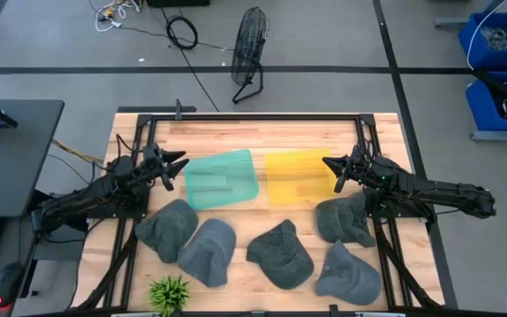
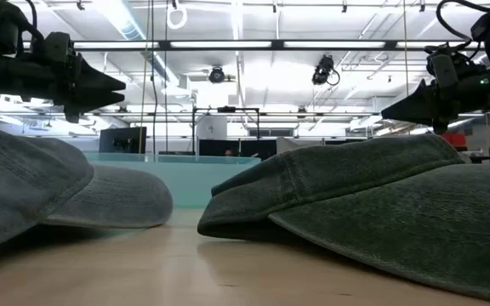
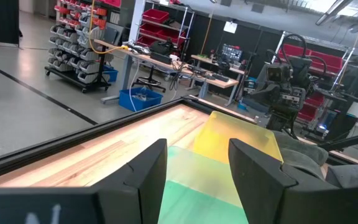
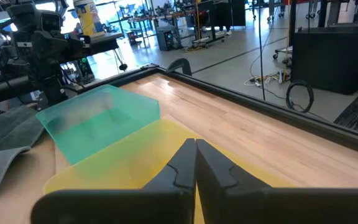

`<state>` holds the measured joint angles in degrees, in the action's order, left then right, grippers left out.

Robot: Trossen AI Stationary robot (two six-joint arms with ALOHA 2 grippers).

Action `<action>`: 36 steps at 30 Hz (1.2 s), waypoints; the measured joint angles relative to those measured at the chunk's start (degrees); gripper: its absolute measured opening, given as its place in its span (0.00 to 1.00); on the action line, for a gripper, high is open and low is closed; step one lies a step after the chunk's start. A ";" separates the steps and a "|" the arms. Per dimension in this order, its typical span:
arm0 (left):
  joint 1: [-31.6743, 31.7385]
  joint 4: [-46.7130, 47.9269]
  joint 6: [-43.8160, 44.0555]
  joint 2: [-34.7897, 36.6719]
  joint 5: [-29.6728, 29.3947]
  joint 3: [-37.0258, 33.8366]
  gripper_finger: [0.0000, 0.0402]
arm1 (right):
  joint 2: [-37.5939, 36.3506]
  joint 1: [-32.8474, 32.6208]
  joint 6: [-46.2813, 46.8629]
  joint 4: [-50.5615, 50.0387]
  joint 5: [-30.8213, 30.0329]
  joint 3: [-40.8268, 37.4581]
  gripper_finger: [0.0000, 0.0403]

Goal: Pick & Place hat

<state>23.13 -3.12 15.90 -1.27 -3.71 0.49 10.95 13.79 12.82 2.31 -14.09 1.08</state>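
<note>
Your left gripper (image 1: 180, 167) hovers open by the green tray (image 1: 222, 179); your right gripper (image 1: 331, 165) is closed, empty, over the yellow tray (image 1: 297, 176). Lower onto the nearest hat's (image 1: 167, 229) crown, not its brim.

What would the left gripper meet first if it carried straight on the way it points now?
Probably the right gripper: the left gripper points right across the table, almost level, and would pass above the green tray.

No lettering, brand, number or sign can be read with certainty in any of the views. The left wrist view shows pale marks on a dark part (image 3: 36, 211) of that arm at the edge of the picture, but they are cut off and spell nothing legible. The labelled container (image 4: 87, 15) in the right wrist view is too small to read.
</note>
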 joint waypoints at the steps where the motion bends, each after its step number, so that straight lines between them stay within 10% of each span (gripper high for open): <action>1: -0.02 -0.02 0.00 0.01 -0.01 0.00 0.44 | 0.00 0.00 0.00 0.00 0.02 0.02 0.03; 24: -0.02 -0.72 0.29 -0.01 0.01 0.02 0.44 | -0.01 -0.01 0.00 0.00 0.02 0.02 0.03; 36: -0.02 0.35 14.03 -0.23 0.30 0.00 0.44 | 0.01 -0.01 0.00 0.00 0.00 0.02 0.03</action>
<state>23.11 -2.76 29.94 -1.50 -3.42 0.49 10.96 13.78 12.82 2.31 -14.09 1.10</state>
